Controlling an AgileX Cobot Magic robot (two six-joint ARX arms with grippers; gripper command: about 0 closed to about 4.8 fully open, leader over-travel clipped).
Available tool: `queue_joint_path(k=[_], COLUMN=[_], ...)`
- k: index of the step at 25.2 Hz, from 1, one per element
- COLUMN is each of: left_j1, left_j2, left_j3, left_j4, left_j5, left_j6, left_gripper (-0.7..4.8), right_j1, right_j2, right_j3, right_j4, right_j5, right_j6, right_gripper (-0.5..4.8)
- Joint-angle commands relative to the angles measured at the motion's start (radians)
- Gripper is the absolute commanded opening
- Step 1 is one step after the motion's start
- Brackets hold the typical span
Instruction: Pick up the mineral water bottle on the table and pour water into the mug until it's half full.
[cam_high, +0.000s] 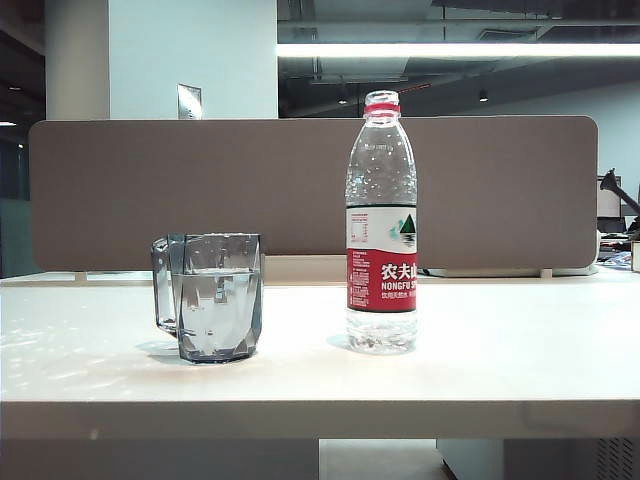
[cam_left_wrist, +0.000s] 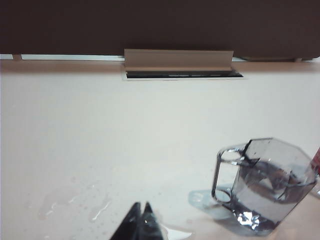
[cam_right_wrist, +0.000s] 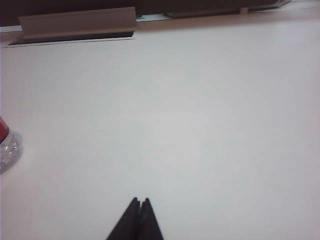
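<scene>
1. The mineral water bottle (cam_high: 381, 225) is standing upright and uncapped on the white worktop (cam_high: 500, 350), nearly empty.
2. The mug (cam_high: 210, 296) is sitting to its left, near but apart, holding water (cam_high: 216, 300) well over halfway, handle turned away from the bottle.
3. The left gripper (cam_left_wrist: 140, 206) is hovering near the mug over small spilled droplets (cam_left_wrist: 97, 210), fingers pressed together, holding nothing.
4. The right gripper (cam_right_wrist: 140, 201) is hanging over bare worktop, fingers pressed together and empty.
</scene>
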Motion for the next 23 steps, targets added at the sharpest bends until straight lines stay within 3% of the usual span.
queue_joint_path(k=[1,5,6,12,23], left_j1=[0.001,0.002,0.002,0.003,0.003], left_j2=[-0.051,-0.108,-0.128,-0.172,-0.172], left_j3=[-0.105,-0.199,-0.199,-0.2,-0.2], left_j4=[0.068,0.026,-0.038,-0.054,-0.053], left_j5=[0.016,0.0,-0.064,-0.245,-0.244], left_j6=[-0.009,-0.024,-0.023,-0.021,-0.023], left_gripper=[-0.01,-0.01,-0.01,-0.01,-0.02], right_j1=[0.001,0.001,0.001,0.001,0.001], right_j2=[-0.001,-0.001,-0.001,-0.001,-0.001], right_j3=[-0.007,-0.007,-0.007,-0.007,-0.007], right_j4=[0.011,0.011,0.011,0.011,0.011], right_j5=[0.002,0.002,0.002,0.002,0.002], right_j6=[-0.003,-0.003,-0.003,-0.003,-0.003], right_gripper=[0.0,0.0,0.0,0.0,0.0])
